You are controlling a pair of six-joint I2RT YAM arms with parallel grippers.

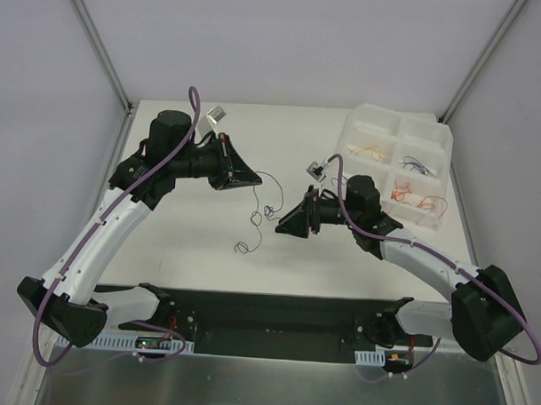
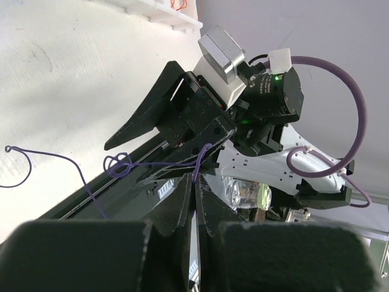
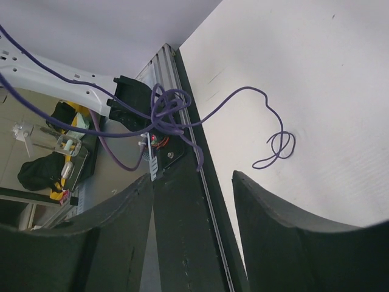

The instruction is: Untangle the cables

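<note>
Purple cable point(image 1: 268, 211): thin, curly strand at table centre, strung between the two grippers; small loops mid-span, one further loop lying on the surface at 7 o'clock of them. Tight knot visible in the right wrist view point(image 3: 165, 115) and a smaller coil in the left wrist view point(image 2: 118, 164). Not determinable whether one strand or several.
Left gripper point(image 1: 254, 178): at 11 o'clock of the loops. Fingers pressed fully together point(image 2: 194, 182), with the strand pinched partway along between the tips.
Right gripper point(image 1: 283, 223): at 4 o'clock of the loops. Fingers standing clearly apart point(image 3: 193, 176), nothing clamped; knot lying just ahead of the gap.
Sorted wires point(image 1: 372, 151): orange, dark and red strands, lying separately in tray compartments.
White compartmented tray point(image 1: 378, 124): at 2 o'clock of the table centre, against the far right corner.
Table point(image 1: 198, 253): white.
</note>
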